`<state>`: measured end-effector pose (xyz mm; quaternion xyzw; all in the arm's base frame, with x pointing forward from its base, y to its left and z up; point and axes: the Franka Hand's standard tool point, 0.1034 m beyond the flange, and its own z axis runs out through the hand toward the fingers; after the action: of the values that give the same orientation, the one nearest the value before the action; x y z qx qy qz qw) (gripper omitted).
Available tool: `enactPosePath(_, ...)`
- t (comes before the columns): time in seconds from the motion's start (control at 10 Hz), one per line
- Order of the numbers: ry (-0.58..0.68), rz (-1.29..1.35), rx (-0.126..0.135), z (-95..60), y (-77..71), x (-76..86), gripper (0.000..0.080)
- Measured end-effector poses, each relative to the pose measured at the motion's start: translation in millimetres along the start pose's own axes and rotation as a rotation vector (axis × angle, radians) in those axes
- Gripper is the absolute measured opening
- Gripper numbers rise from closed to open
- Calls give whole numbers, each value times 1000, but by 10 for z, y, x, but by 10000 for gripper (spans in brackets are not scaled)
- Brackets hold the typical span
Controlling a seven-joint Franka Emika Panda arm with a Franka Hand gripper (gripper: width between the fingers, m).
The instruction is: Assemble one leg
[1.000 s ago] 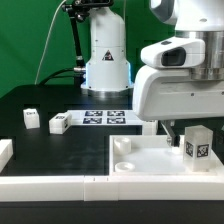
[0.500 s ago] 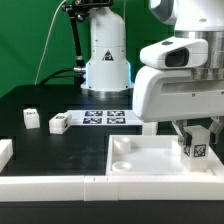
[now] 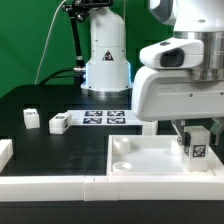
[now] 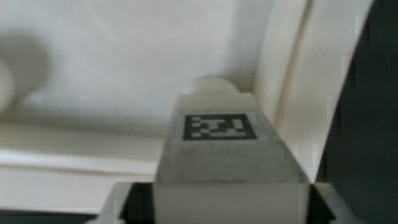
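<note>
One leg (image 3: 196, 146), a small white block with a black-and-white tag on its side, stands upright in the tray piece (image 3: 140, 160), near the tray's corner at the exterior view's right. The tool (image 3: 195, 130) pinches the leg from both sides at its top. In the wrist view the leg (image 4: 221, 140) reaches out toward the flat floor of the tray. Beyond the tray, the marker board (image 3: 105, 118) lies on the dark tabletop (image 3: 45, 100), with two small white blocks (image 3: 58, 123) beside it.
</note>
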<state>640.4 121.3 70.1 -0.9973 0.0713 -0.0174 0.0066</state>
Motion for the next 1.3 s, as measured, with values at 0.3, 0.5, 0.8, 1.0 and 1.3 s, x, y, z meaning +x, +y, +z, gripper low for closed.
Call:
enactPosePath(0.3,36,384,-5,2,83,19,295)
enactPosePath(0.5,57,587,-24,-6,180,20,311)
enactPosePath(0.8,71,686,-48,-10,279,29,316)
enactPosePath(1.0,70,684,-48,-5,275,27,535)
enactPosePath(1.3,70,684,-48,-5,274,26,642)
